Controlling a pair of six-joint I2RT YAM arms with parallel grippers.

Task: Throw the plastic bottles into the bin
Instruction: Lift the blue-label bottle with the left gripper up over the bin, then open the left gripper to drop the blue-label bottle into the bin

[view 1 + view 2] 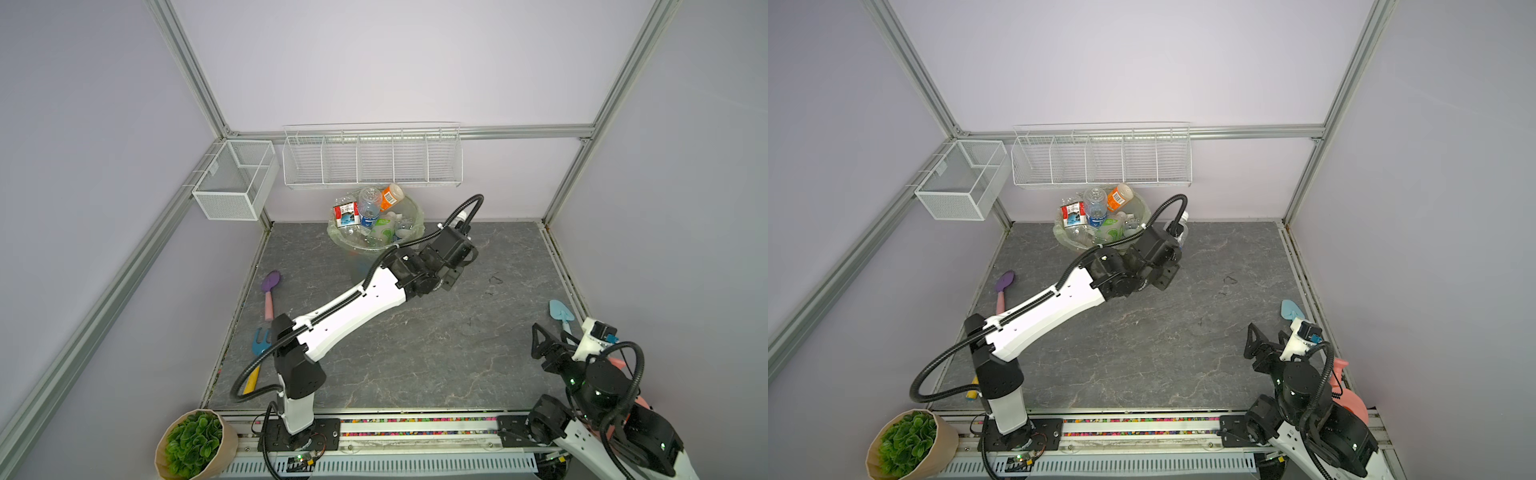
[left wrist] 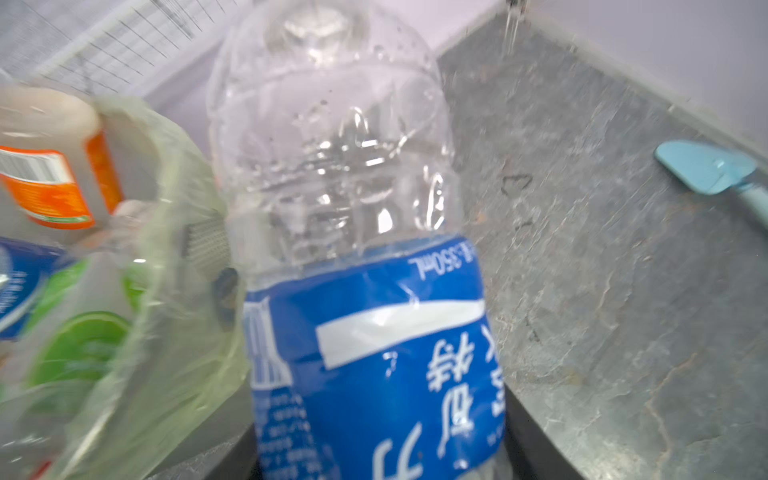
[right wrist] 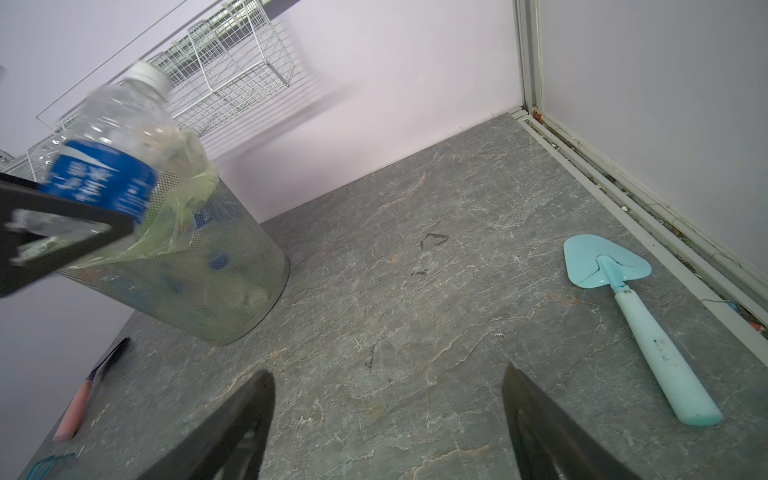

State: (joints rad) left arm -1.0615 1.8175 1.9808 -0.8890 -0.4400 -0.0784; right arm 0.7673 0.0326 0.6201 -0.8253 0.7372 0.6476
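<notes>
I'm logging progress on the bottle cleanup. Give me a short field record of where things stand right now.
left end effector: shut on blue-labelled bottle
blue-labelled bottle position: beside the bin rim, not yet inside
right end effector: open, empty, above the table
bin contents: piled bottles, heaped to the rim
loose bottles on table: none visible
other items: light-blue trowel

Blue-labelled clear bottle (image 2: 365, 353), pale-green bin (image 3: 178, 224)
</notes>
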